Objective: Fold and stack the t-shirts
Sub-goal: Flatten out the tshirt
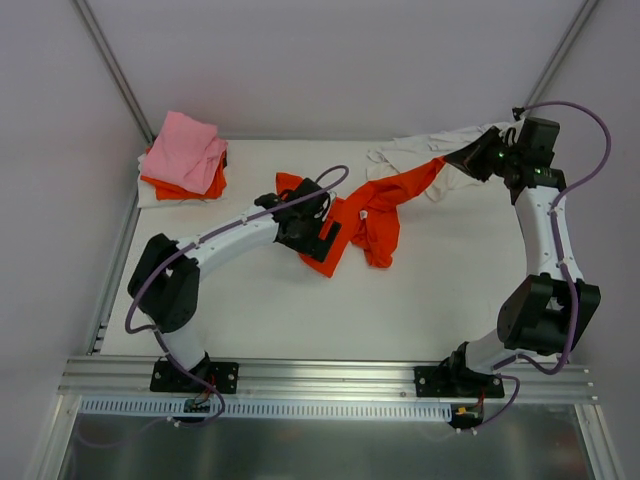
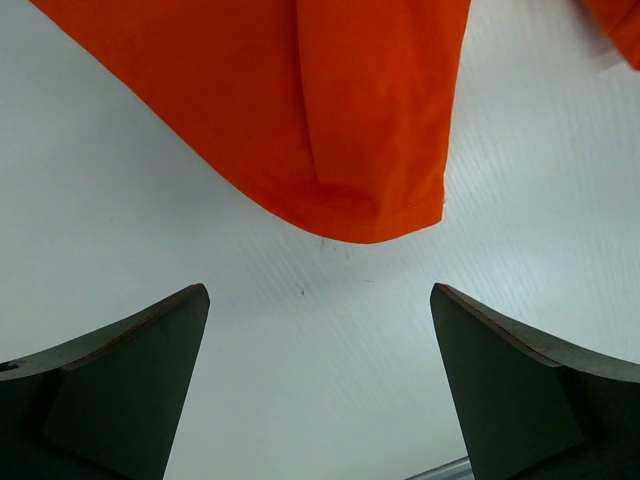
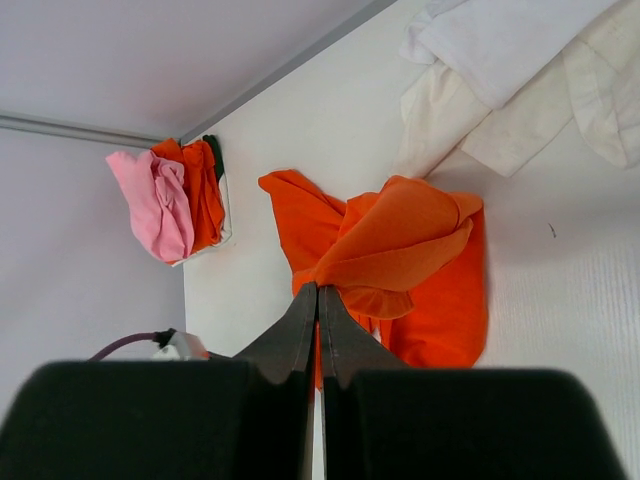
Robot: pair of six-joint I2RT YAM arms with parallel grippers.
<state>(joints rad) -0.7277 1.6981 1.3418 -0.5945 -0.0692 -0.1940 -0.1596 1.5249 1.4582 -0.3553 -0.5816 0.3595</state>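
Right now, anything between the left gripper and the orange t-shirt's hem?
Nothing. Only bare white table lies between the open left gripper and the orange t-shirt, as the left wrist view shows.

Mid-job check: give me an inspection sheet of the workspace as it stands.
Surface: white table.
Job's things: orange t-shirt crumpled mid-table; pink t-shirt tops far-left stack; white t-shirts heaped far right.
Clutter: nothing seen.
Grippers: left gripper jaws open, orange hem just ahead; right gripper jaws shut on orange t-shirt's far end.
Cables: purple cables along both arms.
Surroundings: plain walls, metal frame posts.
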